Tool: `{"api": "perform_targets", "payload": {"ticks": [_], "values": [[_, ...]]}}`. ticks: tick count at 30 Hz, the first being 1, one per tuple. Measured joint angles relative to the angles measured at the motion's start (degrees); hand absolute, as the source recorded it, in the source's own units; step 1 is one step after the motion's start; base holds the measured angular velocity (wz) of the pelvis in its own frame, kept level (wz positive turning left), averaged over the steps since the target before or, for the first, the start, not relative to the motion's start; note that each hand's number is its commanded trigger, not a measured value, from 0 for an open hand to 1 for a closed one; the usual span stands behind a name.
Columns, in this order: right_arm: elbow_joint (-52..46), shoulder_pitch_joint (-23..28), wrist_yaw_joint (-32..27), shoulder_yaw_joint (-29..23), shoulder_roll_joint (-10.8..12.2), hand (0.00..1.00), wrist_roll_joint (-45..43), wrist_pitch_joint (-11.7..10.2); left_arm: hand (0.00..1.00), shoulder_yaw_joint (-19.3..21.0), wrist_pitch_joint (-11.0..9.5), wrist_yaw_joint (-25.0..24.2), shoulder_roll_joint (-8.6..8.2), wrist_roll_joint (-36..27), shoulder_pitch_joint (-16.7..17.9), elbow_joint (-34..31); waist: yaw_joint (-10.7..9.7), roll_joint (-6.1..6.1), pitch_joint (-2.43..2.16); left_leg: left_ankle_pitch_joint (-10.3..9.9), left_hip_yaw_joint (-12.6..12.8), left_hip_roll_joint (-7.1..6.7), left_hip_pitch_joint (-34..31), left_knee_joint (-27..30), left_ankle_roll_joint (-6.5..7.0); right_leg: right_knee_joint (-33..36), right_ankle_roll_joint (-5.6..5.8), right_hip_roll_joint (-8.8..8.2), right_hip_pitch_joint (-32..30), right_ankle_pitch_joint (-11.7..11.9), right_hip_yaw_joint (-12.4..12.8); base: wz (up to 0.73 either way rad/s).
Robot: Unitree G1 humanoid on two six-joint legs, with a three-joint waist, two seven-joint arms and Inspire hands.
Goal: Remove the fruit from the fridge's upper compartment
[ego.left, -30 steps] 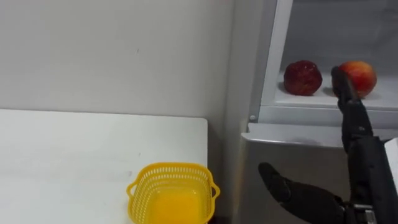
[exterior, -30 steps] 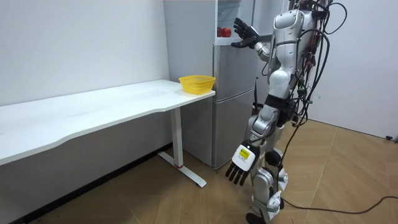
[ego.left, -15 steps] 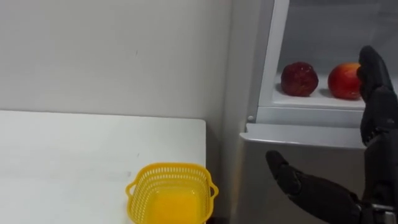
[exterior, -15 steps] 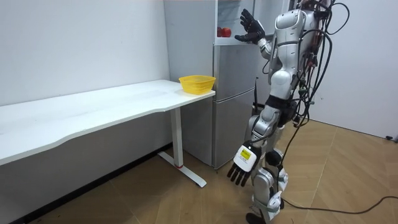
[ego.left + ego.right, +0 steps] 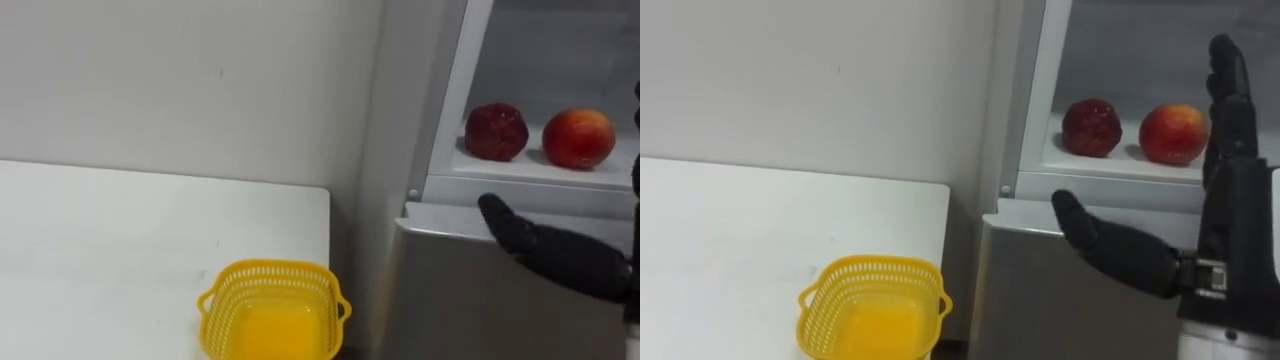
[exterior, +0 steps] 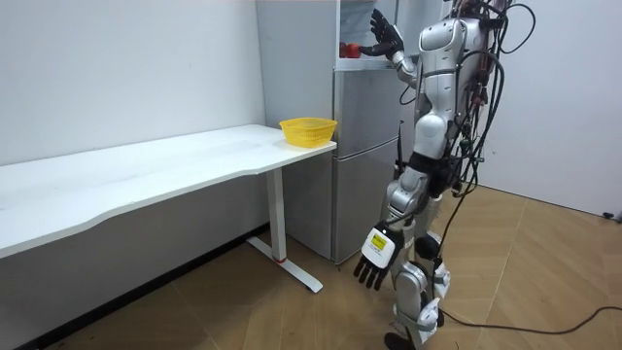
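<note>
Change since the earlier frames: in the room view the right hand (image 6: 382,32) has risen and moved closer to the open upper compartment of the fridge (image 5: 1040,310), and the robot's upper body has come nearer the fridge front. The eye views have shifted with the head. The fruit and the basket have not moved.

Right hand: fingers straight and apart, pointing up, thumb spread wide; it holds nothing. In the right eye view the fingers stand just to the right of the red-orange apple (image 5: 1172,134), before the opening. The thumb reaches left across the top of the closed lower door, below the shelf (image 5: 1110,168). Contact with the apple cannot be confirmed.

Task items: the red-orange apple lies on the upper shelf. A dark red apple (image 5: 1090,127) lies on the same shelf, just beside it on the left, the two apart.

Left hand (image 6: 374,261): hangs by the thigh, fingers relaxed and straight, empty.

Surroundings: a white counter (image 5: 120,250) abuts the fridge's left side. A yellow basket (image 5: 272,310) sits at the counter's near right corner, well apart from the hand. The shelf's raised front edge and the compartment's left frame border the apples.
</note>
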Motion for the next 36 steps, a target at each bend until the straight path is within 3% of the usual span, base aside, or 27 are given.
{"api": "perform_targets", "payload": {"ticks": [5,9,16,21,28,36], "values": [[3.37,-4.16,-0.07,-3.03,-2.56,0.0,1.65,1.49,0.0,0.72,1.11,-1.09,0.63,0.42,0.26,-1.53,0.02,-1.16,0.53,0.0,-1.48,-0.02,-0.25,0.2,0.0,-0.18,0.0,-0.12,0.42,0.0,-1.3,0.14],[5.99,-6.36,-0.46,-5.12,-3.83,0.0,1.67,2.83,0.0,1.74,2.15,-1.82,0.81,0.55,0.21,-1.59,0.16,-1.77,0.2,0.0,-1.9,-0.02,-0.61,0.58,0.0,-0.23,0.0,-0.15,0.5,0.0,-1.64,0.07],[10.36,-9.28,-1.21,-5.31,-6.9,0.0,6.91,4.01,0.0,2.92,3.34,-2.89,0.88,2.4,0.78,-2.67,0.28,-1.94,0.07,0.0,-2.08,-0.02,-0.35,0.93,0.0,-0.12,-0.04,-0.13,0.78,0.01,-1.59,0.0],[11.69,-10.15,0.73,-5.24,-8.94,0.0,9.54,6.26,0.0,2.96,3.5,-4.93,1.45,2.99,1.59,-5.67,0.58,-2.42,0.0,0.0,-1.68,-0.02,0.12,0.85,-0.01,-0.1,-0.11,-0.1,1.05,0.05,-1.25,-0.04],[12.06,-10.25,1.22,-5.24,-9.31,0.0,10.41,6.22,0.0,2.95,3.5,-6.16,2.23,3.01,1.6,-7.14,1.37,-3.11,0.36,0.0,-1.61,-0.03,0.36,0.81,-0.01,-0.19,-0.11,-0.09,1.31,0.05,-1.18,0.0],[15.69,-11.42,4.57,-4.96,-9.79,0.0,10.95,6.23,0.0,2.97,3.42,-6.56,2.41,3.04,1.42,-7.88,1.7,-3.11,0.35,0.0,-1.67,-0.06,-0.11,0.77,-0.01,-0.16,-0.13,-0.19,0.83,0.07,-1.42,0.0]]}}
